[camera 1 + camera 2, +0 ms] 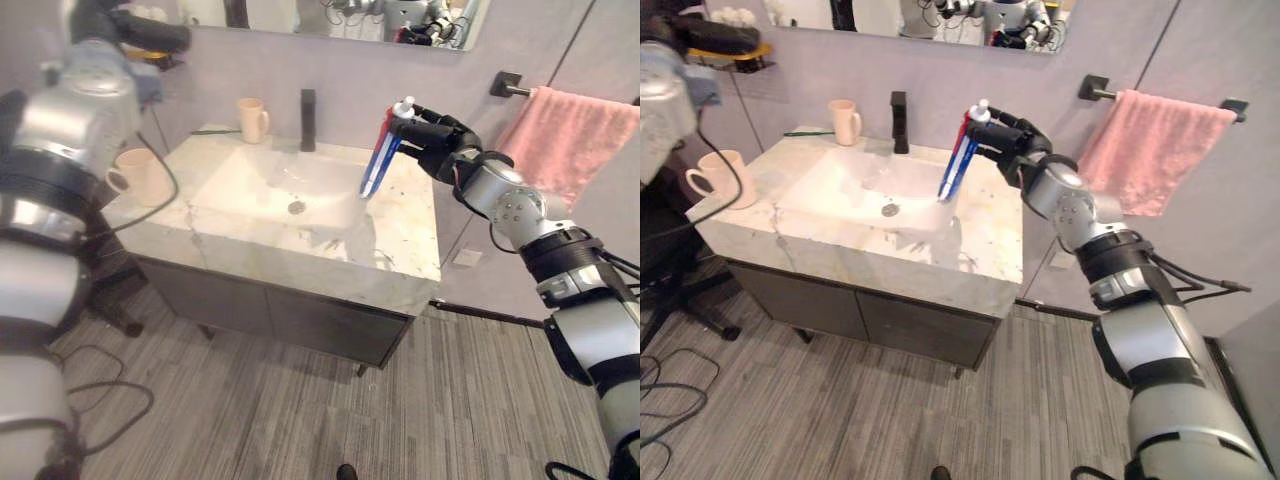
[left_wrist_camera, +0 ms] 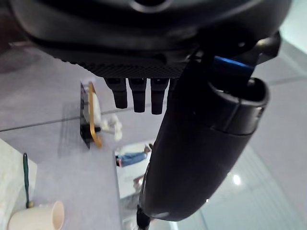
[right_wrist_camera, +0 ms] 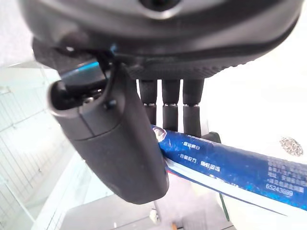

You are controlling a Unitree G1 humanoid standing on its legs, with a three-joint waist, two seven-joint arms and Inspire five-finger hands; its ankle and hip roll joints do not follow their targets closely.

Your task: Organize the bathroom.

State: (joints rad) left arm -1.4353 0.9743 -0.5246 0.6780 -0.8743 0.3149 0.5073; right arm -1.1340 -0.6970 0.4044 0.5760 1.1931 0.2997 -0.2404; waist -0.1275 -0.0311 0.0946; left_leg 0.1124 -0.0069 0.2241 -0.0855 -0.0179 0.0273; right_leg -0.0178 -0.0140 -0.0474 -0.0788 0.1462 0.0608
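The right hand (image 1: 440, 135) holds a toothpaste tube (image 1: 380, 155) pinched near its cap between thumb and fingers, so the tube hangs tail-down just under the hand, over the sink basin's (image 1: 250, 190) near corner. Held that way, it looks ready to be carried to a cup. One cream mug (image 1: 252, 119) stands well beyond the hand by the black faucet (image 1: 308, 120); another mug (image 1: 140, 175) sits far off across the counter. The left hand (image 2: 139, 93) is raised near the wall shelf (image 2: 91, 120), fingers straight, holding nothing. The tube's tail is cut off in the right wrist view.
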